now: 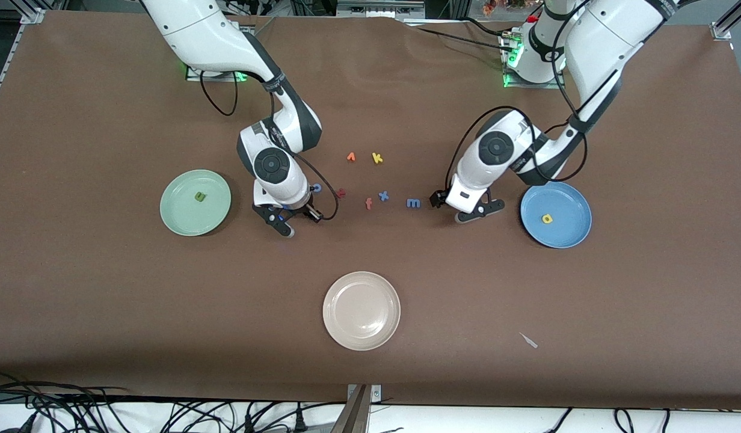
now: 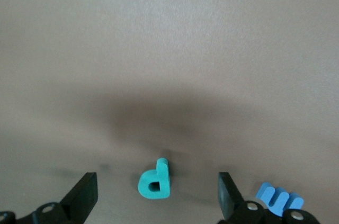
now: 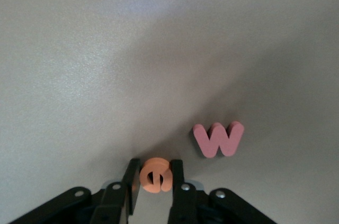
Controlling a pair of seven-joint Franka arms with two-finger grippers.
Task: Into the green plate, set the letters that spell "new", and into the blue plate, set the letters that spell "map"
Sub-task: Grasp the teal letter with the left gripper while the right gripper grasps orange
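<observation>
Green plate (image 1: 166, 210) at the right arm's end of the desk (image 1: 106, 313) already holds the n (image 1: 199, 196), so "new" is one third sorted. Beside it the right claw (image 3: 155, 177) is down at the desk, pinched shut on the orange e (image 3: 155, 175), likely for the lift to green; the w (image 3: 219, 139) lies just beside it, its turn probably after. Spare letters sit loose mid-desk, the beige plate (image 1: 361, 310) nearer the camera with nothing in it. The m (image 1: 413, 203) lies just beside the left claw (image 2: 158, 195), which is spread wide, straddling the p (image 2: 155, 180) without touching, apparently lined up to grab. Blue plate (image 1: 572, 207) at the left arm's end holds the a (image 1: 547, 219).
</observation>
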